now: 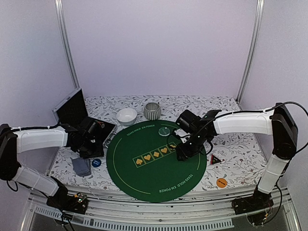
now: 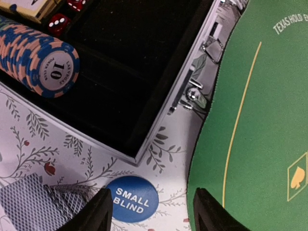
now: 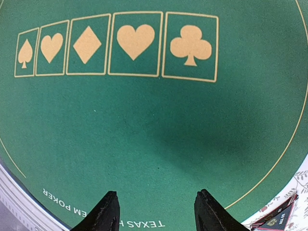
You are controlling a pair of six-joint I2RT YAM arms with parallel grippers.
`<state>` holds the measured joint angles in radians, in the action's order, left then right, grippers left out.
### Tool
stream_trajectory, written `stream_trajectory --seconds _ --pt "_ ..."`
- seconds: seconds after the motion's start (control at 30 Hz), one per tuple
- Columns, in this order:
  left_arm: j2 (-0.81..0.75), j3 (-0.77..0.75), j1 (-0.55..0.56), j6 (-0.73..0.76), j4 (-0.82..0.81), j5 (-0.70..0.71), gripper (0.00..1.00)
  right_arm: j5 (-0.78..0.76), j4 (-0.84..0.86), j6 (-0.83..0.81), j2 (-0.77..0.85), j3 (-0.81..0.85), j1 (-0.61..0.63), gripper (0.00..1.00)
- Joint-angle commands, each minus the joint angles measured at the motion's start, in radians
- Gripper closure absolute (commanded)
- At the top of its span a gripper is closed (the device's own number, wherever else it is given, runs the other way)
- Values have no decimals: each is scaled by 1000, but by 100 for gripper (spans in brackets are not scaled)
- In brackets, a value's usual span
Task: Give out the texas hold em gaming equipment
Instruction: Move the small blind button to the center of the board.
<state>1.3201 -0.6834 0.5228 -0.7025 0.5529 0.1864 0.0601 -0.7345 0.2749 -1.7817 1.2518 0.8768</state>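
Left gripper straddles the blue button disc beside the green mat.
It and the right gripper are half open, empty; lower squarely, then pinch the rim.

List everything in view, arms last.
mat: one, green, centre.
bowls: two, white bowl, striped grey bowl, behind mat.
case: one, black, left.
chip stack: one, blue-orange, in case.
dice: two, red, in case.
cards: one pile, grey-blue, left of mat.
discs: three; blue disc by cards, pale green disc on mat, orange disc near right.
triangle: one, red-black, right of mat.
left pincer: one, black, open over blue disc.
right pincer: one, black, open over mat.
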Motion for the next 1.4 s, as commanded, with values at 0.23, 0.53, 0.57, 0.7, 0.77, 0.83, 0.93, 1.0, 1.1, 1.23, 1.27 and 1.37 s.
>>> stream_trajectory --seconds 0.23,0.53,0.57,0.7,0.77,0.83,0.93,1.0,1.1,1.23,1.27,1.37 --pt "86 23 -27 0 -44 -43 46 1 7 -58 59 -35 -43 45" --pt "129 19 -29 8 -33 26 43 18 10 -63 47 -35 -43 45" --pt "136 23 -29 5 -36 13 43 18 9 -62 45 -34 -43 45" --pt "140 68 -25 -17 -85 -94 45 17 4 -56 47 -24 -44 45" --pt "133 86 -19 -23 -98 -134 47 17 -1 -55 47 -18 -43 45" --pt "127 96 -9 -24 -94 -150 48 15 -5 -53 46 -11 -43 45" --pt "105 111 18 -34 -83 -180 51 15 -13 -51 44 -3 -44 45" --pt "89 120 51 -46 -64 -181 52 15 -15 -49 47 1 -43 45" --pt "78 125 87 -57 -27 -173 52 15 -14 -47 49 2 -44 45" --pt "69 122 115 -67 37 -141 53 25 -12 -46 53 -1 -43 45" --pt "58 119 116 -66 49 -137 53 27 -11 -45 57 -3 -44 45" --pt "33 97 118 -60 84 -116 52 30 -6 -45 69 -15 -44 45"
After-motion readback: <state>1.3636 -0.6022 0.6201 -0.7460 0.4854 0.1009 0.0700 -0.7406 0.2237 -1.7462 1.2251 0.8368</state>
